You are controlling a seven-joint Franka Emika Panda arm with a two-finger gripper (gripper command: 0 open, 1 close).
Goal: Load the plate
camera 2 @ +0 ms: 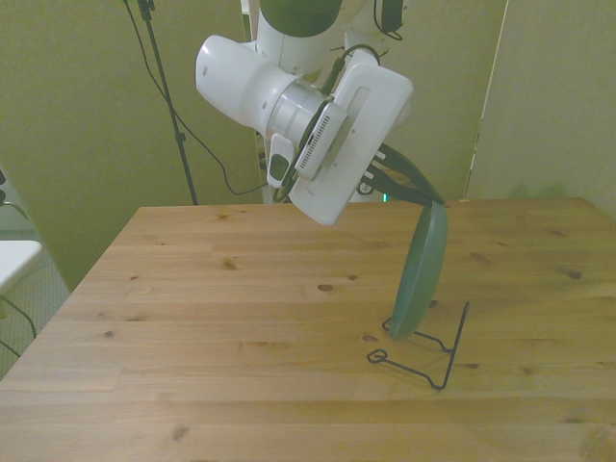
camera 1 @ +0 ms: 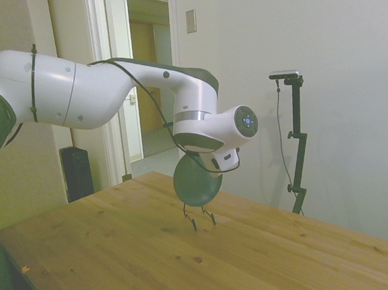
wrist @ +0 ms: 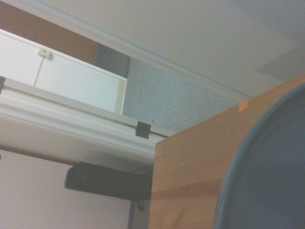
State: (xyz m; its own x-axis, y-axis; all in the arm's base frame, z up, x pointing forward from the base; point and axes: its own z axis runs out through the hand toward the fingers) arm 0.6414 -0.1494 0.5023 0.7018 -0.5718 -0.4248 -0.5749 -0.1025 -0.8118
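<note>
The dark green plate (camera 2: pixel 422 279) is held on edge, leaning toward the front view's right. Its lower rim hangs just above the thin black wire stand (camera 2: pixel 435 354) on the wooden table (camera 2: pixel 192 318). My gripper (camera 2: pixel 426 197) reaches in from above and is shut on the plate's top rim. In the side view the plate (camera 1: pixel 196 182) hangs below the white hand, just over the wire stand (camera 1: pixel 199 218), and the hand hides the fingers. The wrist view shows the plate (wrist: pixel 271 176) as a blurred grey-green curve against the table (wrist: pixel 190 167).
The wire stand's two prongs rise on the side toward the front view's right. Bare wood lies all around the stand. A black speaker (camera 1: pixel 76 173) stands on the floor past the table's far corner, beside a white door frame (camera 1: pixel 109 111).
</note>
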